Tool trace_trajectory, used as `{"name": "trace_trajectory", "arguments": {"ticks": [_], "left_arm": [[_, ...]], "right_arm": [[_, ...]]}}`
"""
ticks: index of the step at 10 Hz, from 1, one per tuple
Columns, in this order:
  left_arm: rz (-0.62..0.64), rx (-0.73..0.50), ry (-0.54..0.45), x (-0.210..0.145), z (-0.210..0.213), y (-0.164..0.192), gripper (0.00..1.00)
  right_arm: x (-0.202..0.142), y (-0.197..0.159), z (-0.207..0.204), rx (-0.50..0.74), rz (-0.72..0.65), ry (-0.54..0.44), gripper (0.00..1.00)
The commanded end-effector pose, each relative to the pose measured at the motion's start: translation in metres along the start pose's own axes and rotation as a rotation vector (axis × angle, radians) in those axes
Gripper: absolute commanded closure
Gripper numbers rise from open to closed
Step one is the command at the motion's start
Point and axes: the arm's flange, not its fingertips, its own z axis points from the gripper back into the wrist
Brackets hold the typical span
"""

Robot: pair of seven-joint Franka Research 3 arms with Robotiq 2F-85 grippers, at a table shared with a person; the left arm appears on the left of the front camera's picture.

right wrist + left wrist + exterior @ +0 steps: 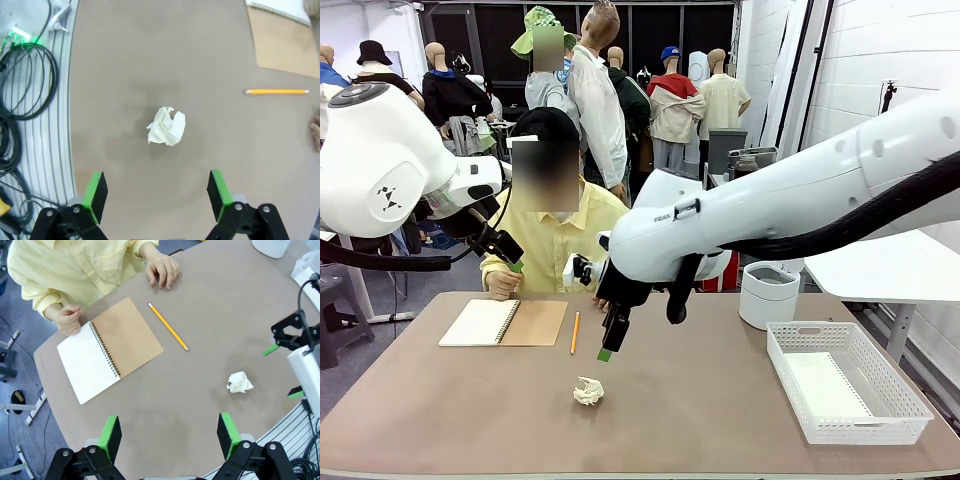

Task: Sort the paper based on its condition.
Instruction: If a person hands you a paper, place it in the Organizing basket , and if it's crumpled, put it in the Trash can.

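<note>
While the person [552, 225] in the yellow shirt sits at the far side with both hands on the brown table [720, 400], the right arm stretches in across the middle, its right gripper [157, 192] hanging above the tabletop with jaws spread wide and nothing between them. Over on the other side, the left gripper [170, 437] is held high, jaws just as wide apart and empty too. On the robot's right sits a white basket [847, 381] with a flat white sheet [825, 385] lying inside, and a white round container [769, 294] stands just beyond it. Across the table, a spiral notebook [504, 322] lies open in front of the person. Beside it, a yellow pencil [575, 332]. And there, near the middle, directly beneath the right gripper, the crumpled paper ball [167, 126] sits alone on the bare surface.
</note>
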Motion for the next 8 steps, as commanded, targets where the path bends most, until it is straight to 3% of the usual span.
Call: {"name": "trace_trajectory", "arguments": {"ticks": [1, 8], "left_arm": [[-0.008, 0.002, -0.011, 0.000, -0.001, 0.002, 0.00], [-0.008, 0.002, -0.011, 0.000, -0.001, 0.002, 0.00]], "right_arm": [[0.005, -0.008, -0.001, -0.010, 0.007, 0.044, 0.00], [0.005, -0.010, -0.018, -0.001, 0.008, 0.044, 0.00]]}}
